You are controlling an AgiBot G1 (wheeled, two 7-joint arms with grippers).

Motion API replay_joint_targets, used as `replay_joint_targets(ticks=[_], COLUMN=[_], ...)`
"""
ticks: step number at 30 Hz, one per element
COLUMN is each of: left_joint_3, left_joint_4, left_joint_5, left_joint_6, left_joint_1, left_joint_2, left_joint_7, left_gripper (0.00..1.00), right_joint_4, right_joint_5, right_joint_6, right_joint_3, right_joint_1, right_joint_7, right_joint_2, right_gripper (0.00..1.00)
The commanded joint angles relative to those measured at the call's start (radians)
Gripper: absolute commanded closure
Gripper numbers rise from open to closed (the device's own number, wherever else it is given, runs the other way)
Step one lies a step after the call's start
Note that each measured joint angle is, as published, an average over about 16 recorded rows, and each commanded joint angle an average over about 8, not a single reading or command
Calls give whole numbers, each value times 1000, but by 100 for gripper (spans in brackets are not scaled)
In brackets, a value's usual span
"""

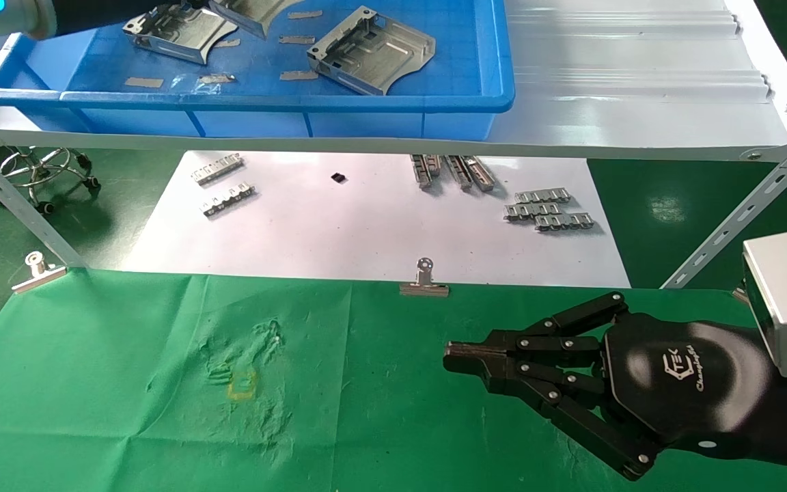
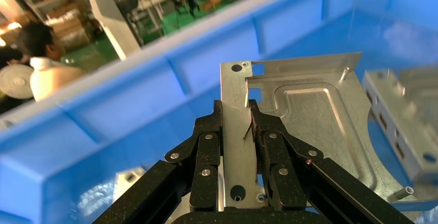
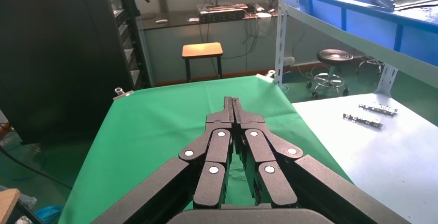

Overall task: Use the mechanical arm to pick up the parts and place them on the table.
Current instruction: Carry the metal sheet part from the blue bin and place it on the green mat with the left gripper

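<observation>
My left end effector (image 2: 236,111) clamps a part (image 2: 304,126) inside the blue bin (image 1: 284,102); next, lift it clear to the green table (image 1: 127,383). My right end effector (image 1: 462,360) rests closed, empty, above the table.

We're in a factory workshop: grey metal shelf (image 1: 380,140), blue bin (image 1: 284,102) of stamped parts (image 1: 373,49), stool (image 3: 334,59) far off, and a worker (image 2: 44,61) among boxes.
</observation>
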Motion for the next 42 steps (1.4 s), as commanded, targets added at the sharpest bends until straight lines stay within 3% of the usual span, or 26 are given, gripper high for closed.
replay_joint_targets(ticks=[1, 14, 23, 34, 42], left_joint_3=[-12, -47, -52, 67, 135], left_joint_4=[-11, -73, -190, -607, -668], left_joint_5=[-17, -87, -138, -322, -275], left_joint_6=[7, 451, 699, 712, 656], left_joint_1=[-6, 15, 114, 399, 504], left_joint_2=[-12, -155, -253, -431, -487], left_joint_7=[16, 54, 123, 182, 328], left_gripper=[100, 100, 100, 100, 100], right_joint_4=[0, 0, 0, 0, 0], right_joint_5=[0, 0, 0, 0, 0], right_joint_6=[0, 0, 0, 0, 0], right_joint_3=[0, 0, 0, 0, 0], right_joint_1=[0, 0, 0, 0, 0], right_joint_7=[0, 0, 0, 0, 0], right_joint_2=[0, 0, 0, 0, 0], right_gripper=[100, 100, 100, 100, 100])
